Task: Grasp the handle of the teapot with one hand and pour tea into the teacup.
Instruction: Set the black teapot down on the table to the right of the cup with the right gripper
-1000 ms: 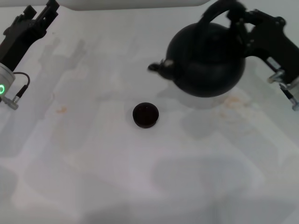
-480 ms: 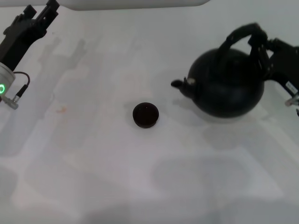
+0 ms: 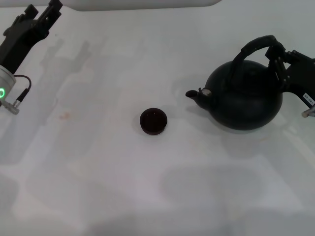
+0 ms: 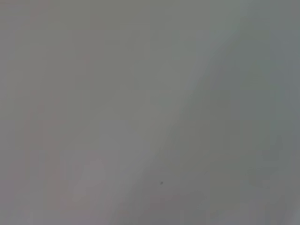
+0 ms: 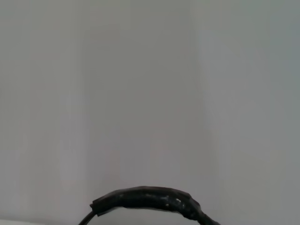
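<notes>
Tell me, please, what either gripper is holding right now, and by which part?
The right gripper grips the teapot by its arched handle. The left gripper, far off at the table's corner, holds nothing.

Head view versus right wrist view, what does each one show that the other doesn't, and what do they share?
Only the head view shows the teacup standing apart from the teapot, whose spout points toward it. It also shows the right claw at the handle, the left claw parked at the far left, and the white table.

Only the right wrist view shows the handle's top arch up close against a plain pale background, with no pot body, cup or claw visible.

Both show the black handle.
</notes>
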